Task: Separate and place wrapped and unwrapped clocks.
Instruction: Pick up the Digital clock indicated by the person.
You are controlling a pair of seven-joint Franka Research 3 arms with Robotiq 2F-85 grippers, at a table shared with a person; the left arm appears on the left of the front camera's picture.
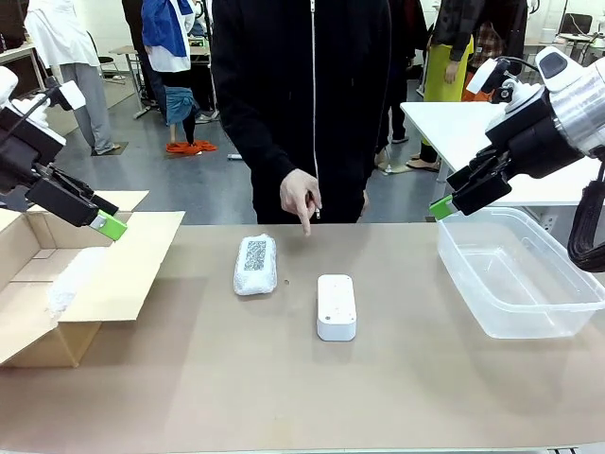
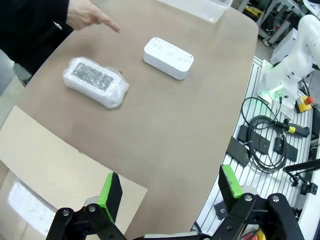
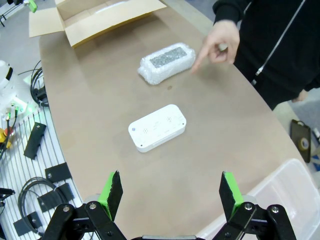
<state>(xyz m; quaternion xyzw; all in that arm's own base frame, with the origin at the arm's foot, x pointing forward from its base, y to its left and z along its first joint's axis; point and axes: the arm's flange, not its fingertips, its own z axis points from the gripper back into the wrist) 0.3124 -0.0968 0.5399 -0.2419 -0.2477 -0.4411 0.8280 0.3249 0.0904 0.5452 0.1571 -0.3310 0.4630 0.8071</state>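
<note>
Wrapped clock (image 1: 255, 264) (image 2: 95, 81) (image 3: 167, 62), an oblong bundle in crinkly whitish translucent film with a dark speckled patch on its top face, lies flat on the brown bench (image 1: 284, 397), a little to the robot's left of the middle. Just beside it, on the robot's right and slightly nearer the robot, lies the unwrapped clock (image 1: 337, 306) (image 2: 168, 57) (image 3: 157, 127), a bare smooth white plastic block with rounded corners and small dots on its face; the two are apart, not touching.

A second wrapped clock (image 1: 74, 279) (image 2: 27, 202), another crinkly whitish bundle, sits inside the open brown cardboard box (image 1: 132, 274) at the bench's left end. At the right end stands a clear rectangular plastic tub (image 1: 520, 317), nothing visible in it.

From the far side, the person's hand (image 1: 301, 197) (image 3: 220, 42) reaches down with its index finger extended, the tip close to the far end of the bundle on the bench; whether it touches the bench I cannot tell.

The left end effector (image 1: 109, 225) (image 2: 167, 192) hangs above the box's spread flap, its green-padded fingers wide apart and holding nothing. The right end effector (image 1: 442, 208) (image 3: 170, 192) hangs over the tub's corner nearest the middle, likewise wide and carrying nothing
</note>
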